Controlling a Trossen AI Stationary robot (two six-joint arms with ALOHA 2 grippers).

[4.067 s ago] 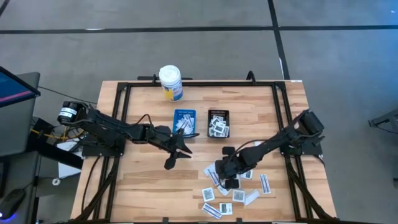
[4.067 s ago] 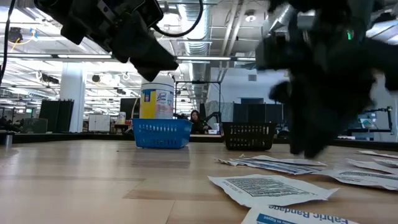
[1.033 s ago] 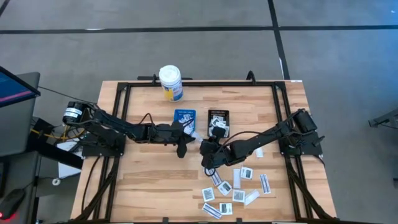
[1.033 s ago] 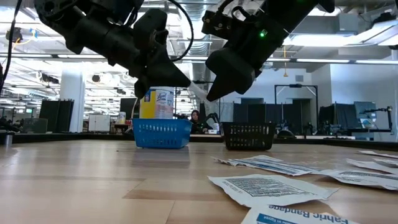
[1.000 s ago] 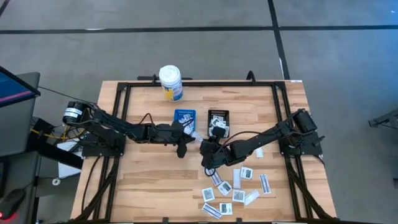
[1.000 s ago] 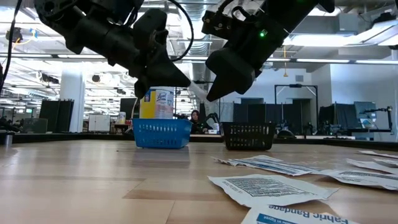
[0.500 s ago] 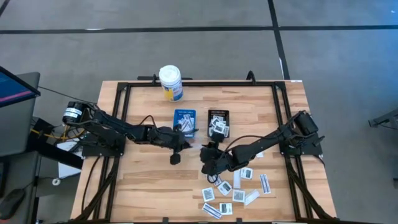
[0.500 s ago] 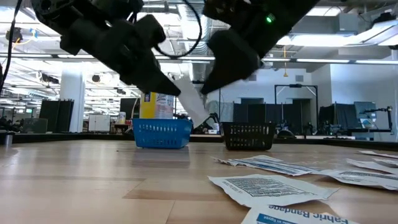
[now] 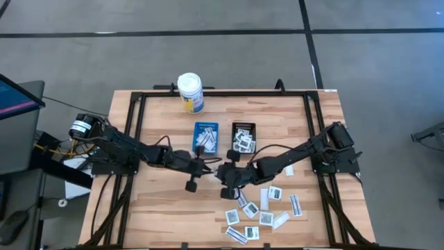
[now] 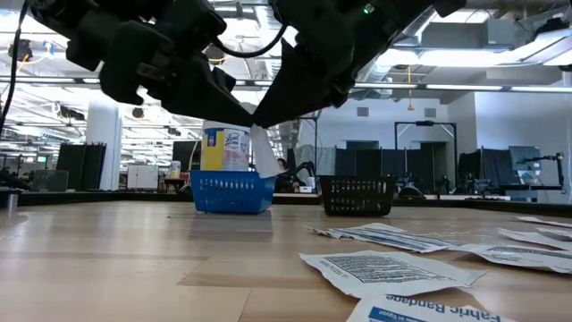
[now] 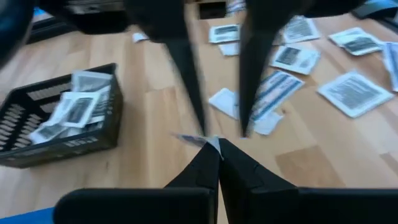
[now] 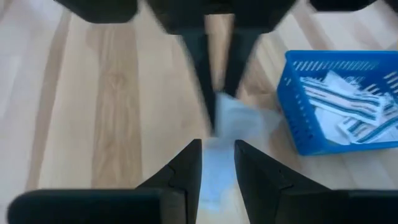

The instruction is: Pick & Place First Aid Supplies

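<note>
The first aid supplies are small white packets. Several lie loose on the table (image 9: 260, 212) at the near right, and others fill the blue tray (image 9: 205, 136) and the black tray (image 9: 243, 137). One white packet (image 10: 263, 152) hangs in mid-air at the table's middle. My left gripper (image 9: 209, 167) is shut on it. My right gripper (image 9: 223, 173) faces the left one tip to tip and is open, its fingers (image 11: 191, 81) standing on either side of that packet (image 12: 233, 118). My left gripper pinches one edge of the packet (image 11: 208, 142) between its two fingertips, only at their free ends. The fingers come from the table's left, slanting a little down. The packet hangs below them, nearly upright and clear of the table. I cannot tell whether my right gripper touches the packet.
A white bottle with a yellow label (image 9: 190, 92) stands at the far edge, behind the trays. A black frame (image 9: 139, 104) runs round the tabletop. Bare wood lies at the near left (image 9: 159, 215).
My left gripper has come down a little and has rolled about its own line. The packet between the two grippers has swung from a slant to hanging nearly straight down.
</note>
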